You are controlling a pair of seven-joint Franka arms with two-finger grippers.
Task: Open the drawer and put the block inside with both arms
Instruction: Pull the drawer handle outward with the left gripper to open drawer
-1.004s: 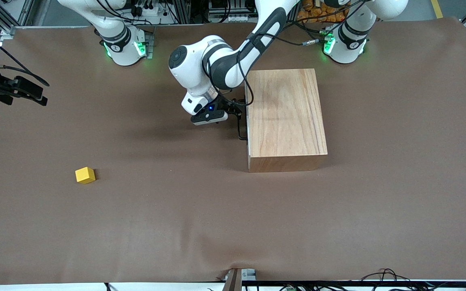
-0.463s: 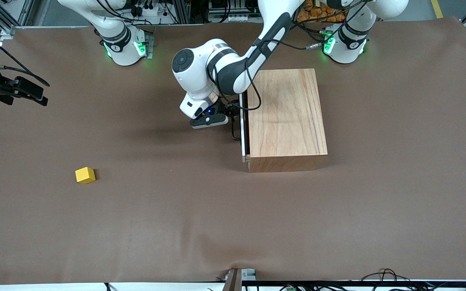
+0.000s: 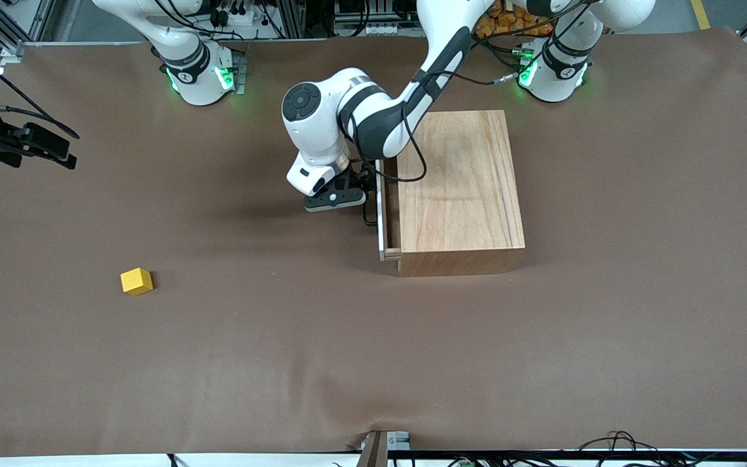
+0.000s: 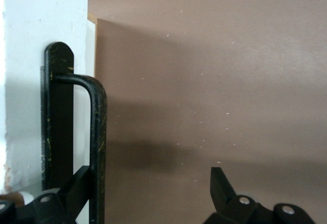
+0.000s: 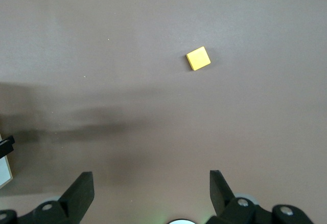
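Note:
The light-wood box (image 3: 458,188) stands near the left arm's base. Its drawer (image 3: 389,217) is pulled out a little, toward the right arm's end. My left gripper (image 3: 367,194) is at the drawer's black wire handle (image 4: 97,132) on the white front panel (image 4: 30,55). In the left wrist view the left gripper (image 4: 150,175) is open, with one finger (image 4: 76,188) hooked between the handle bar and the panel. The yellow block (image 3: 136,281) lies on the table well toward the right arm's end, also in the right wrist view (image 5: 198,58). My right gripper (image 5: 150,180) is open, empty and waits high above the table.
A brown cloth (image 3: 347,357) covers the whole table. The two green-lit arm bases (image 3: 200,74) (image 3: 552,71) stand along the edge farthest from the front camera. Cables hang from the left arm over the box's corner.
The drawer has slid out of the box toward the right arm's end. My left gripper moved the same way with the handle. The block and right arm have not moved.

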